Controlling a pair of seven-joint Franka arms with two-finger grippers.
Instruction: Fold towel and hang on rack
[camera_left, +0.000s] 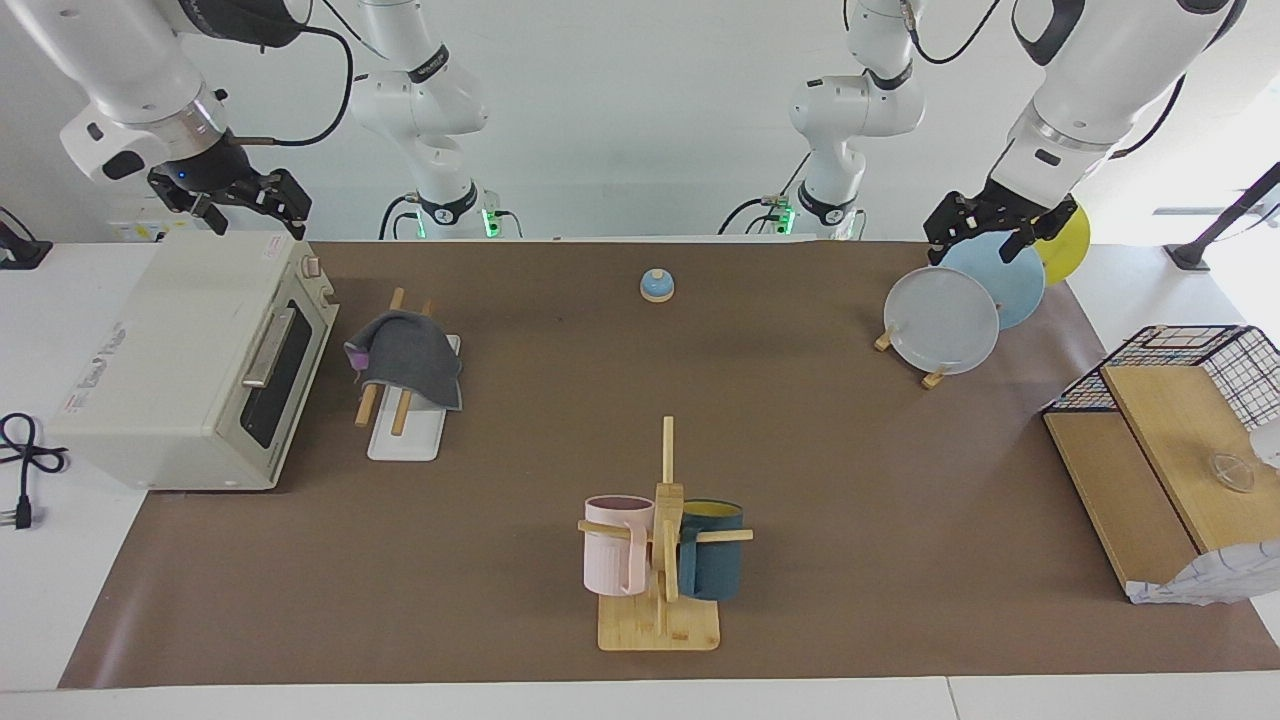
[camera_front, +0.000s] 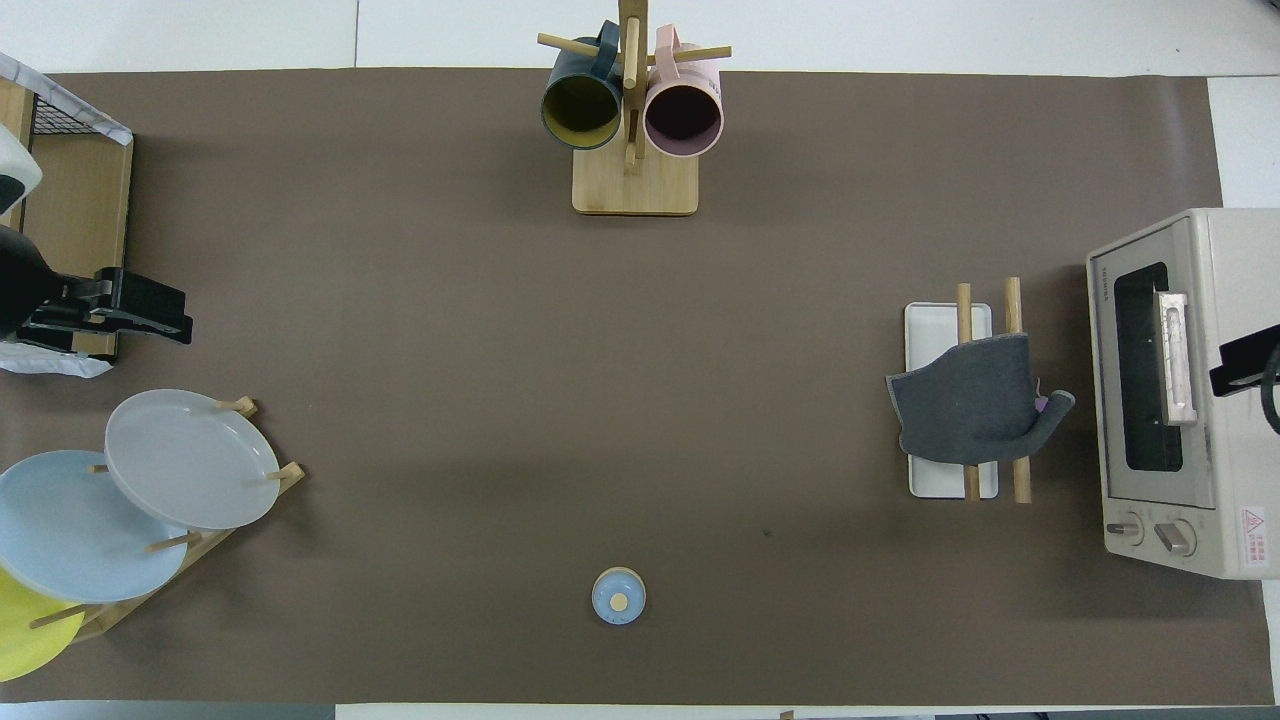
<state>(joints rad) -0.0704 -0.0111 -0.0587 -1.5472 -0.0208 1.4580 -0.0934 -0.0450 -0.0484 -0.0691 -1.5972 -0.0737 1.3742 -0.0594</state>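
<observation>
Brown matting covers the tabletop (camera_left: 850, 480), white wall above. Grey towel (camera_left: 408, 360) drapes soft over the rack (camera_left: 405, 438), left of frame centre, beside the toaster oven (camera_left: 190, 370). Right claw (camera_left: 232, 200) hangs spread above the oven; left claw (camera_left: 985, 232) spread over the plates (camera_left: 940, 320). Wooden mug tree (camera_left: 662, 560) stands at bottom centre.

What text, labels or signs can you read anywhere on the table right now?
None reads legibly.
Toaster oven: brand lettering above the door, too small to read.
Toaster oven: red warning-triangle sticker by the knobs, print too small.
Toaster oven top: printed label, blurred.
</observation>
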